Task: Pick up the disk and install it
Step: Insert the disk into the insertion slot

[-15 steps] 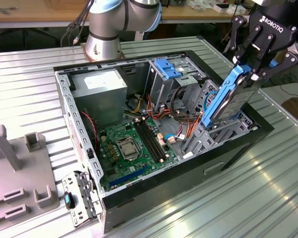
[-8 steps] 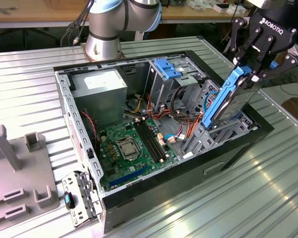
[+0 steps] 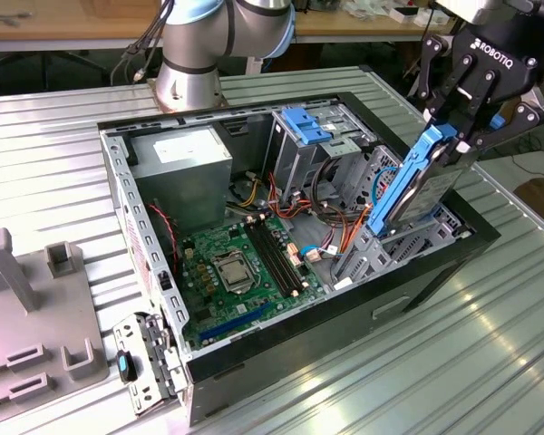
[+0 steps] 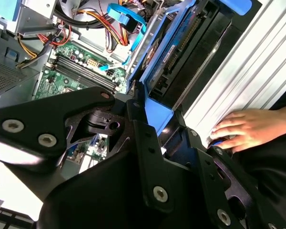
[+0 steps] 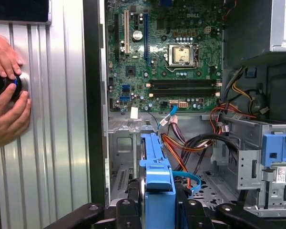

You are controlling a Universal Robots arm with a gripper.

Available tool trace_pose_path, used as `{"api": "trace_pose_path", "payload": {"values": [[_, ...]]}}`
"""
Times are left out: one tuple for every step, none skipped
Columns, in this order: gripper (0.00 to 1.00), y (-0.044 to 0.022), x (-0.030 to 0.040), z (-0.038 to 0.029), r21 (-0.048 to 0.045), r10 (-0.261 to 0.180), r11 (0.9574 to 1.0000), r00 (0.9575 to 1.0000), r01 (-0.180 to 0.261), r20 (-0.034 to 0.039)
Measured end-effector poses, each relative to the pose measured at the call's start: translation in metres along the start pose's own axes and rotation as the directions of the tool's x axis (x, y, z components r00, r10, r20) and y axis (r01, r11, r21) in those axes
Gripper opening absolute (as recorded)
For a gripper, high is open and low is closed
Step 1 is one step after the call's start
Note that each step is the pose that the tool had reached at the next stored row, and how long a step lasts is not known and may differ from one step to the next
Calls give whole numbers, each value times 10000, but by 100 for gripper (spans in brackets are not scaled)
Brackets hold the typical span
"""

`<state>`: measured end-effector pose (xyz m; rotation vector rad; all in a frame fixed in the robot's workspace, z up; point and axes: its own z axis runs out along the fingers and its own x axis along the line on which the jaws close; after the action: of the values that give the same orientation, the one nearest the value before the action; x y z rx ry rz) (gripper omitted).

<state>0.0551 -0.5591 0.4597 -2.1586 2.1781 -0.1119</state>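
Steeply tilted, the flat grey metal disk in its bright blue plastic carrier (image 3: 415, 186) has its lower end down among the drive bays, at the exterior view's right end of the open black computer case (image 3: 344, 313). The black end effector (image 3: 455, 134) is clamped on the disk's upper end. The case lies on a ribbed metal bench (image 3: 453, 381), where a person's hand (image 4: 250, 128) rests nearby.
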Motion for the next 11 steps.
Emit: {"api": "trace_pose_path", "payload": {"values": [[37,1,0,4,0,-2,10000,10000,2,1],[37,3,0,13,0,-9,10000,10000,9,3],[37,4,1,20,0,-12,10000,10000,12,3],[37,5,1,25,0,-16,10000,10000,16,3],[37,5,1,32,0,-18,10000,10000,18,4],[37,6,2,38,0,-21,10000,10000,21,3],[37,7,2,43,-1,-23,10000,10000,23,2],[37,8,2,53,-1,-26,10000,10000,26,3],[37,9,3,60,-1,-28,10000,10000,28,4],[37,9,3,68,0,-30,10000,10000,30,3],[37,11,3,80,0,-33,10000,10000,33,5]]}}
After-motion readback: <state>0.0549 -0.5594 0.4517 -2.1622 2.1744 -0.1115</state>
